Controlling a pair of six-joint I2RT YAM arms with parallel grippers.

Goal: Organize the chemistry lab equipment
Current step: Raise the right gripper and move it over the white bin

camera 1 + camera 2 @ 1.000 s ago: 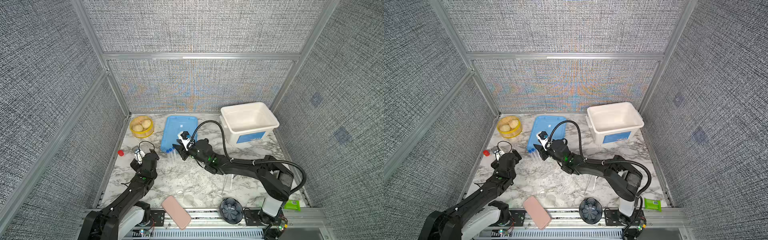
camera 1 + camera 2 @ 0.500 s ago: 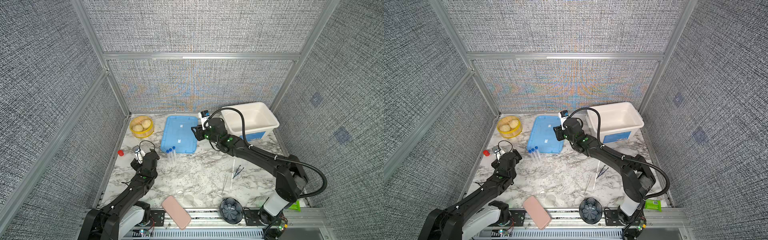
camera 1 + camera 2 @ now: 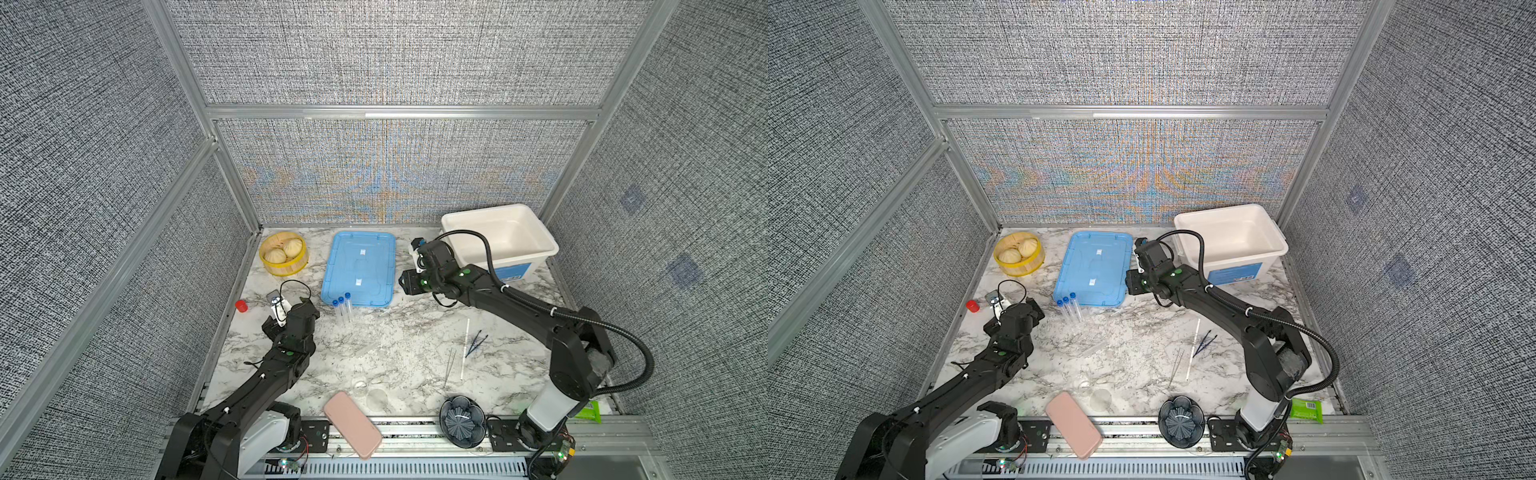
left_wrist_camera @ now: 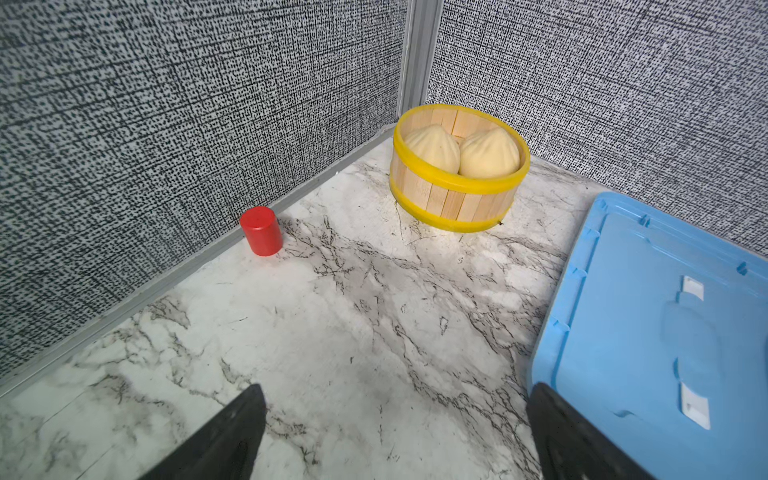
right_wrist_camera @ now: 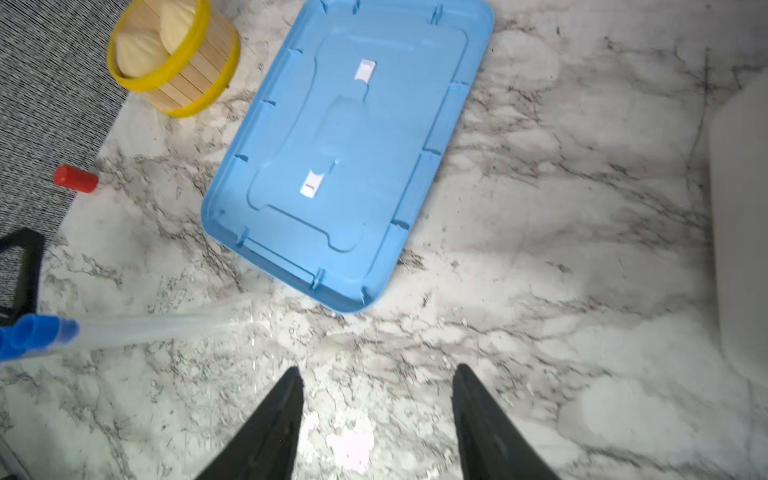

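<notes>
In both top views, 3 blue-capped tubes (image 3: 343, 308) stand on the marble desk (image 3: 407, 332) at the blue lid's (image 3: 361, 266) lower-left corner, centre frame. Silver tweezers (image 3: 449, 368), barely discernible, a white stick (image 3: 464, 350) and dark blue tweezers (image 3: 473, 344) lie lower right. The left pincer (image 4: 397, 390) gapes wide, empty; the right pincer (image 5: 376, 370) is partly open, empty. Wrist views crop both to their tips.

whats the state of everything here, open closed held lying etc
white bin, open, looks empty
blue lid, lying flat on the table beside the bin
three tubes, capped, standing side by side on the table
dark blue tweezers, lying on the table, not held
silver tweezers, lying on the table
white stick, lying on the table
left tool, open, empty
right tool, open, empty
steamer basket, uncovered, two buns inside
</notes>
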